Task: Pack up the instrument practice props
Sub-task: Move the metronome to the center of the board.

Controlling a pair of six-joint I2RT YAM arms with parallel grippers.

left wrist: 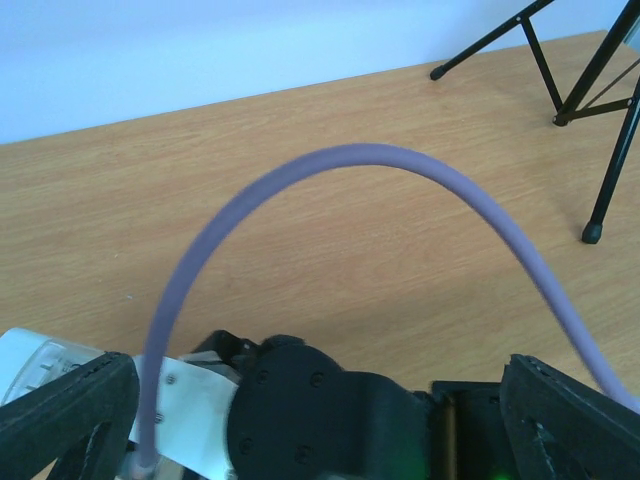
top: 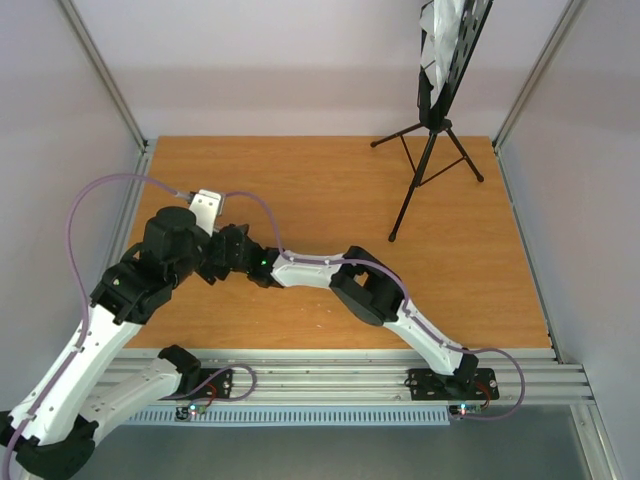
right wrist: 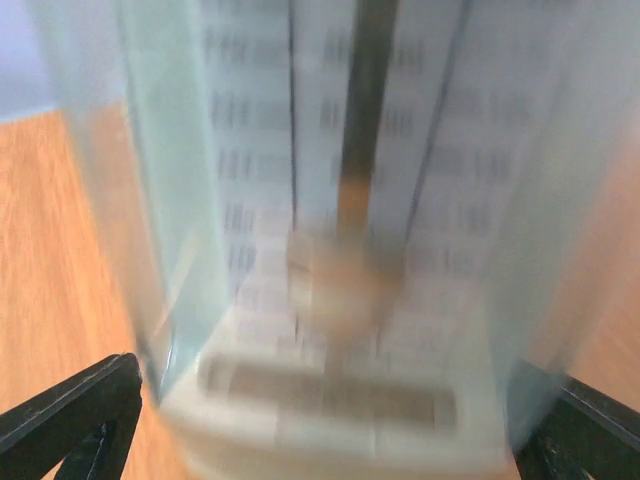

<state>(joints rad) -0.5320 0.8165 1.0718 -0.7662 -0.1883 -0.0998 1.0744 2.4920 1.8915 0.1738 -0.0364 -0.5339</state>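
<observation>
Filling my right wrist view, blurred, the small white pyramid-shaped metronome with clear cover (right wrist: 340, 300) sits between the spread fingers of my right end effector (right wrist: 335, 410), left of centre on the brown wooden surface (top: 330, 190). My left end effector (left wrist: 320, 400) stands wide apart too. At upper right, the tall black tripod music stand (top: 432, 150) carries white printed sheet-music pages (top: 438, 38).

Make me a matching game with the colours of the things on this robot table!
Things:
1. metronome
2. music stand
3. cable
4. table

Colours:
A. purple
B. black
C. wood brown
D. white with a clear cover

Pairs: 1-D, 2-B, 3-A, 4-C
</observation>
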